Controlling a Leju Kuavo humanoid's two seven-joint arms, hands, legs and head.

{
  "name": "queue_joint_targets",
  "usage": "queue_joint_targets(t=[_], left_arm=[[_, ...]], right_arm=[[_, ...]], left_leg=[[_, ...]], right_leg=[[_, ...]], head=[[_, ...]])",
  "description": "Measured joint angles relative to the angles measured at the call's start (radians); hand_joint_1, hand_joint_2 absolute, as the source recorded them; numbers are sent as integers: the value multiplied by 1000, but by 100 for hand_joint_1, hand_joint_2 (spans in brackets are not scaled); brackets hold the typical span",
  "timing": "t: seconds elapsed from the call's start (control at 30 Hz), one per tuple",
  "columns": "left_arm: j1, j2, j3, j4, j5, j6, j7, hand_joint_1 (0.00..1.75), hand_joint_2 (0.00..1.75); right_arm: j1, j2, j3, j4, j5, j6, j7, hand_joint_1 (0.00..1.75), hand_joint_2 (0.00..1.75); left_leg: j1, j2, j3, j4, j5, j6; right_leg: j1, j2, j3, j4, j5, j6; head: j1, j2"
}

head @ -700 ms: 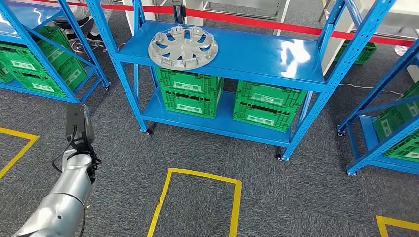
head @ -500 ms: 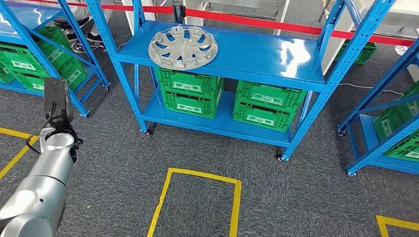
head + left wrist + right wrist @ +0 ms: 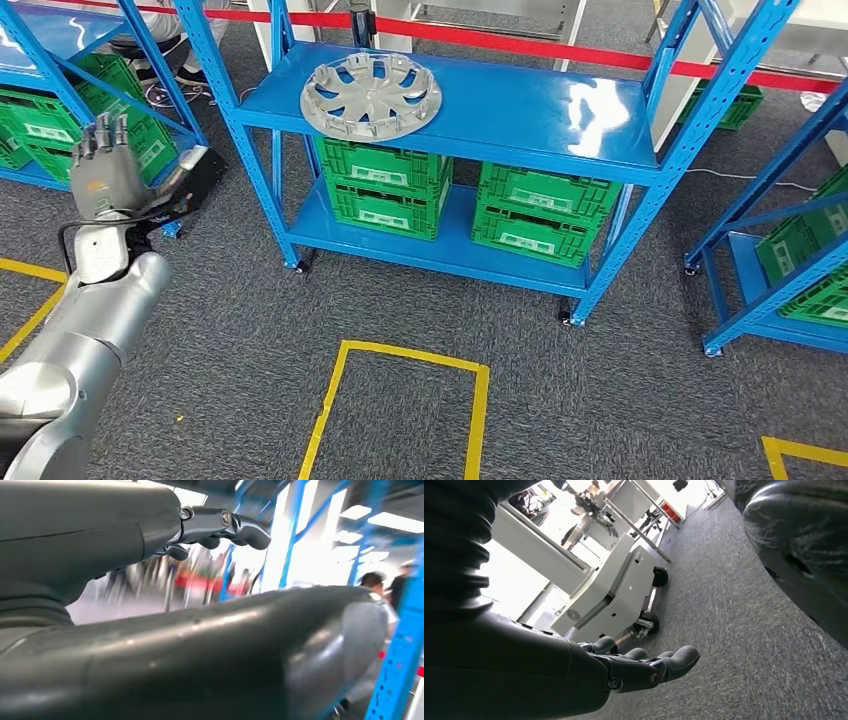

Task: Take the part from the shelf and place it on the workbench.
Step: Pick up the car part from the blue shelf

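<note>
Green crates (image 3: 385, 185) sit side by side on the lower level of the blue rack. Yellow tape (image 3: 400, 400) marks squares on the grey carpet (image 3: 620, 400). A red barrier (image 3: 560, 50) runs behind.

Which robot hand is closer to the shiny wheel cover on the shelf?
Left. The left hand is raised beside the shelf, apart from the wheel cover. The right hand hangs down by the carpet floor.

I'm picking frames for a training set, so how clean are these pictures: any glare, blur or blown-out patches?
Head view: sharp, with white glare patches on the blue shelf right of the silver wheel cover. Left wrist view: background smeared and blurred, bright lights washed out behind the left hand. Right wrist view: carpet crisp, but the bright area beyond the white cart is overexposed; right hand dark, in shadow.
</note>
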Motion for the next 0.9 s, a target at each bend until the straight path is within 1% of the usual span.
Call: queue_joint_targets(t=[0.13, 0.23, 0.37, 0.47, 0.57, 0.6, 0.63, 0.67, 0.7, 0.73, 0.77, 0.8, 0.83, 0.87, 0.9], left_arm=[[-7, 8, -147, 6, -140, -3, 40, 0, 0], [-42, 4, -285, 9, -231, -21, 49, 0, 0], [-91, -16, -447, 11, -241, -49, 41, 0, 0], [-102, -40, -549, 13, -242, -81, 27, 0, 0], [-100, -55, -615, 18, -237, -109, 33, 0, 0], [-100, -57, -628, 19, -233, -115, 38, 0, 0], [-99, -62, -635, 19, -229, -116, 42, 0, 0], [-99, -64, -639, 19, -223, -116, 45, 0, 0], [-100, -67, -641, 19, -218, -115, 48, 0, 0], [-99, -70, -642, 19, -214, -114, 49, 0, 0], [-98, -71, -643, 21, -211, -114, 49, 0, 0], [-94, -72, -644, 22, -209, -113, 49, 0, 0], [-90, -74, -647, 23, -208, -113, 48, 0, 0], [-85, -74, -649, 24, -207, -113, 48, 0, 0], [-82, -75, -652, 25, -207, -113, 47, 0, 0]], right_arm=[[-1, 0, 0, 0, 4, 0, 0, 0, 175], [-3, -1, 0, 0, 9, 0, 3, 0, 175], [-5, -2, 0, 0, 10, 0, 6, 0, 175], [-5, -2, 0, 0, 2, 0, 9, 0, 175], [-6, -2, -2, 0, -3, 0, 17, 0, 175], [-7, -2, -3, 0, -4, 0, 20, 0, 175], [-8, -2, -5, 0, -6, 0, 22, 0, 175], [-9, -3, -6, 0, -7, 0, 23, 0, 175], [-10, -3, -7, 0, -7, 0, 23, 0, 175], [-9, -3, -7, 0, -7, 0, 23, 0, 175], [-8, -3, -8, 0, -7, 0, 23, 0, 175], [-8, -4, -9, 0, -8, 0, 23, 0, 175], [-8, -4, -11, 0, -8, 0, 23, 0, 175], [-9, -5, -12, 0, -9, 0, 23, 0, 175], [-10, -6, -13, 0, -9, 0, 23, 0, 175]], left_leg=[[0, 1, 0, 0, 0, 0], [-1, 1, 0, 0, 0, 0], [-2, 1, 0, 0, 0, 0], [-2, 1, 0, 0, 0, 1], [-10, 1, -3, -1, -1, 14], [-11, 1, 0, -10, 2, 21], [-11, 3, 9, -26, 8, 25], [-8, 5, 20, -43, 16, 30], [-5, 7, 31, -60, 24, 33], [-2, 9, 37, -69, 29, 35], [-1, 9, 38, -72, 30, 36], [-1, 9, 38, -72, 29, 35], [1, 8, 38, -71, 27, 31], [5, 7, 39, -67, 23, 24], [11, 7, 40, -61, 17, 16]], right_leg=[[0, 1, -1, 0, 0, 0], [0, 1, -1, 0, 0, 0], [-1, 1, -1, 0, 0, 0], [-3, 1, 0, 0, 1, 0], [-11, 0, 0, -5, 5, 9], [-12, 0, 3, -10, 7, 14], [-13, 2, 4, -12, 6, 17], [-15, 4, 0, -2, -1, 20], [-16, 8, -14, 26, -15, 24], [-21, 12, -42, 77, -38, 27], [-26, 14, -78, 143, -64, 33], [-31, 15, -115, 205, -82, 39], [-37, 16, -140, 242, -85, 45], [-43, 16, -148, 243, -69, 52], [-50, 15, -135, 204, -35, 60]], head=[[0, 0], [0, 0], [0, 0], [0, 0], [0, 0], [0, 0], [0, 0], [0, 0], [1, 0], [1, 0], [1, 0], [2, 0], [2, 0], [2, 0], [2, 0]])
